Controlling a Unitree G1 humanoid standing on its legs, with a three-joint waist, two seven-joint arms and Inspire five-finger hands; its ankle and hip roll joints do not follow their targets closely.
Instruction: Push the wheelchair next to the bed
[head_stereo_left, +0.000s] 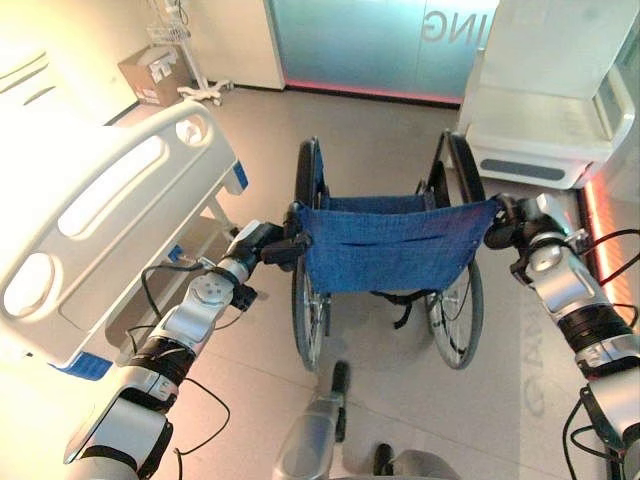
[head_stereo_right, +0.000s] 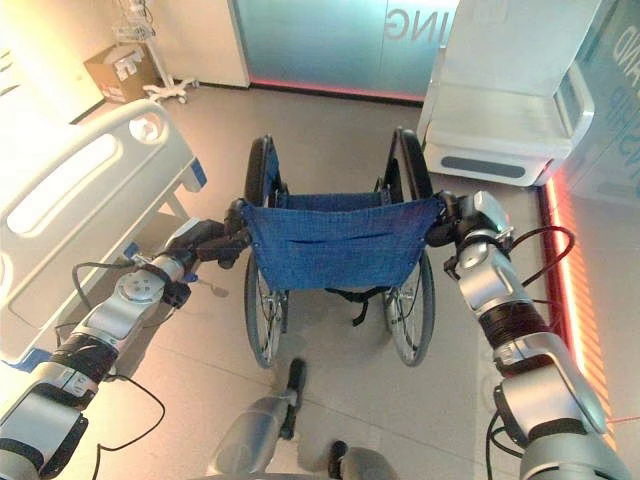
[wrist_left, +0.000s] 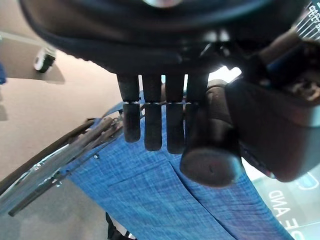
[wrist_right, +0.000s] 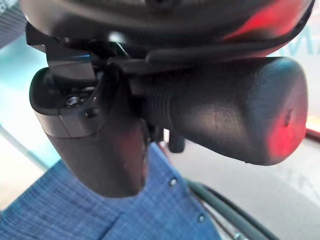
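Pale letters run across the frosted glass door (head_stereo_left: 380, 40) at the far wall, too cut off to read. On the grey floor (head_stereo_left: 390, 420), the wheelchair (head_stereo_left: 385, 245) faces that door, with the bed (head_stereo_left: 90, 220) just left. The left hand (head_stereo_left: 280, 247) and right hand (head_stereo_right: 447, 220) each clasp a push handle.

Bright room; bed (head_stereo_left: 90, 215) blown out by glare, red glow strip along right wall, wrist views close-up and soft, edges bowed
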